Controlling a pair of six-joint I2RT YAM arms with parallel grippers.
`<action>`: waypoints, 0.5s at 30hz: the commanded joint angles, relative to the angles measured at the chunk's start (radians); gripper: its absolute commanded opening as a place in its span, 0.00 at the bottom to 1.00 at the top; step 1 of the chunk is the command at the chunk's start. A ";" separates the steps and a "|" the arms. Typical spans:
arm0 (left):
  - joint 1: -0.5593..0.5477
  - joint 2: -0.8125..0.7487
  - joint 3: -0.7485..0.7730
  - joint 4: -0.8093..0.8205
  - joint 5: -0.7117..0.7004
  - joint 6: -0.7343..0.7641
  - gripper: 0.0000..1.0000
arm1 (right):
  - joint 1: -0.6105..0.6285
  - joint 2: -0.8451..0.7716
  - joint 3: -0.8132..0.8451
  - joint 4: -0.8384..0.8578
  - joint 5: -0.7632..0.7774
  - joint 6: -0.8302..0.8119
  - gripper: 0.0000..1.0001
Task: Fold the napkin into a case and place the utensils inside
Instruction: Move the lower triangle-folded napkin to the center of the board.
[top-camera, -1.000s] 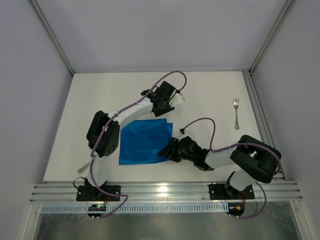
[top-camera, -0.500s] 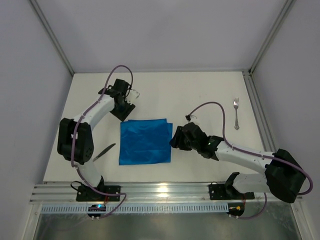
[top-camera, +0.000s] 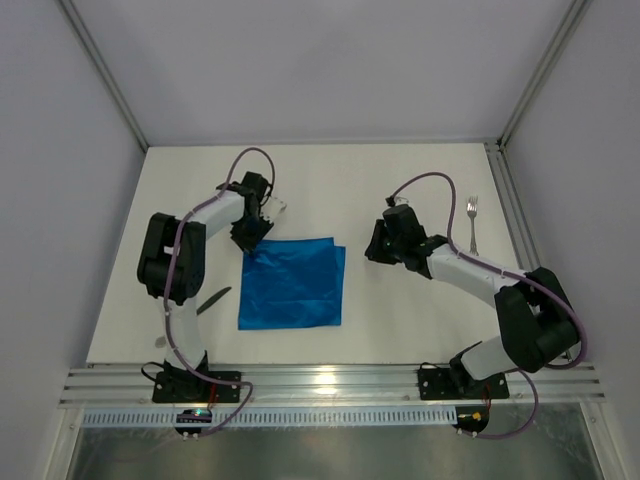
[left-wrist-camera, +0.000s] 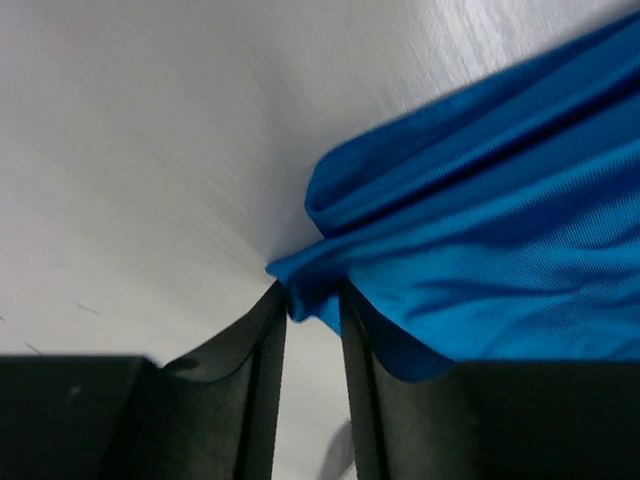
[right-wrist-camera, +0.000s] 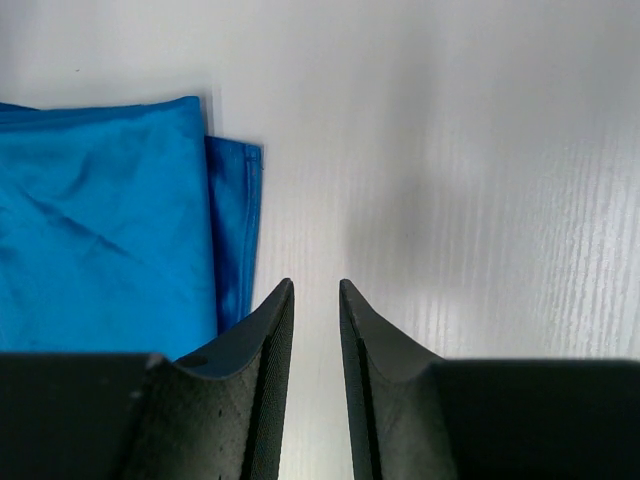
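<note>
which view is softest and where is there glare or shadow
Left wrist: softest, with the napkin so close that its edges look smeared, and the bottom of the frame is black with no detail. Right wrist: sharp, with a faint grey shadow on the table mid-frame. Top external: evenly lit, with one bright glare spot on the rail at the near edge.

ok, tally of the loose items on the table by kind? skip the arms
napkin, blue cloth: 1
fork, silver: 1
knife, dark grey: 1
Total: 3
</note>
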 joint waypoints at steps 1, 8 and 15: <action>0.004 0.042 0.053 0.036 0.047 0.001 0.26 | -0.024 0.016 0.035 0.025 -0.059 -0.058 0.28; -0.052 0.165 0.196 0.063 0.061 0.082 0.03 | -0.033 -0.038 -0.031 0.020 -0.051 -0.050 0.28; -0.268 0.289 0.360 0.137 -0.005 0.240 0.03 | -0.064 -0.171 -0.127 -0.037 -0.047 -0.042 0.28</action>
